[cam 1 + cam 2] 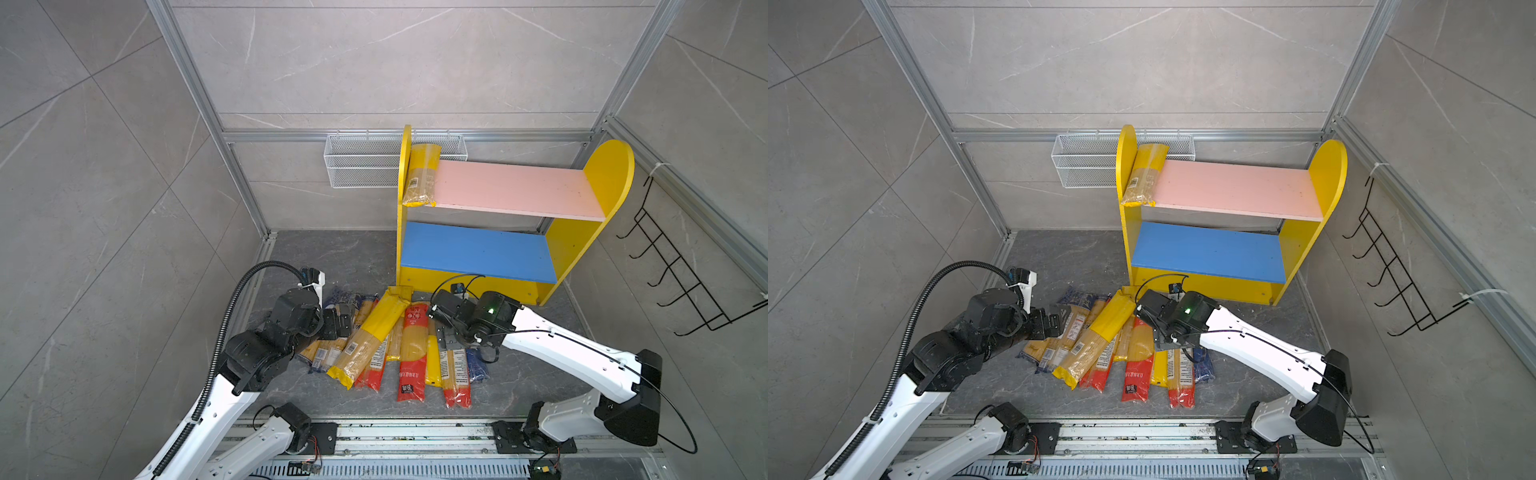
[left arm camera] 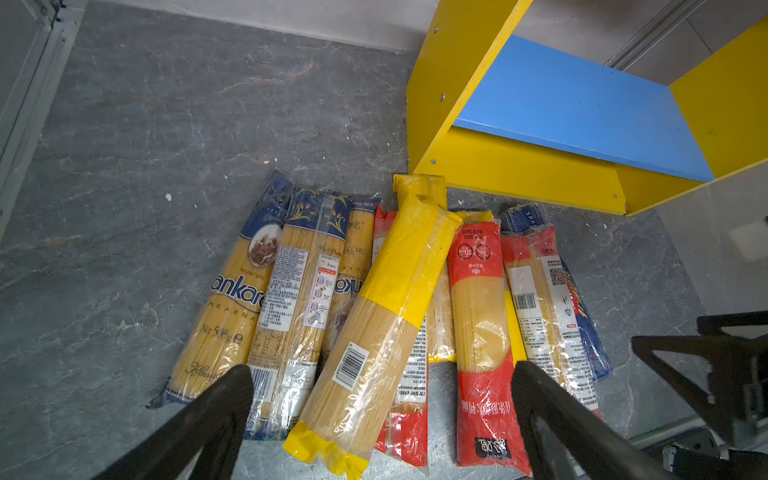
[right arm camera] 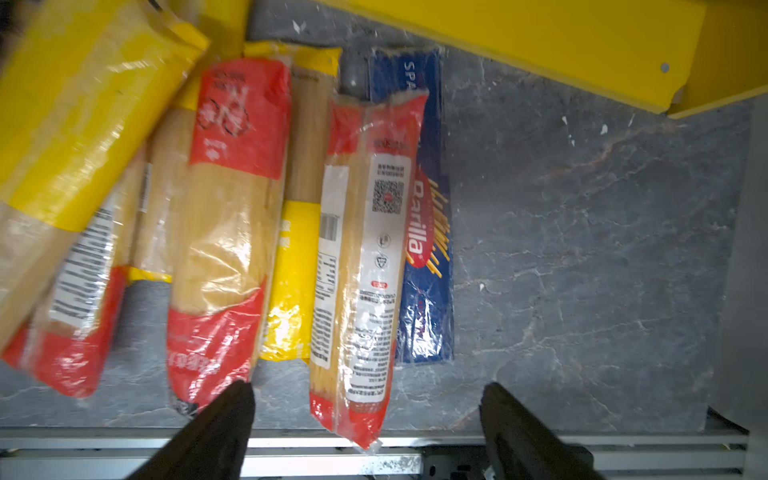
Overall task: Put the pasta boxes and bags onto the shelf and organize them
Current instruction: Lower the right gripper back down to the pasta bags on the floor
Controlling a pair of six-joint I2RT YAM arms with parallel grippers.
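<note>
Several pasta packets (image 1: 395, 345) lie side by side on the grey floor in front of the shelf (image 1: 515, 187), which has a pink upper and a blue lower board. One yellow packet (image 1: 1144, 174) lies on the pink board against the left side panel. My left gripper (image 2: 380, 395) is open above the near ends of a slanted yellow packet (image 2: 386, 311) and a red one (image 2: 482, 332). My right gripper (image 3: 368, 399) is open over the near end of a red packet with a white label (image 3: 361, 249), next to a dark blue one (image 3: 428, 249). Neither gripper holds anything.
A white wire basket (image 1: 361, 166) hangs on the back wall behind the shelf. On the right wall is a black hook rack (image 1: 685, 270). An aluminium rail (image 1: 415, 432) runs along the front edge. Bare floor (image 2: 166, 166) lies left of the pile.
</note>
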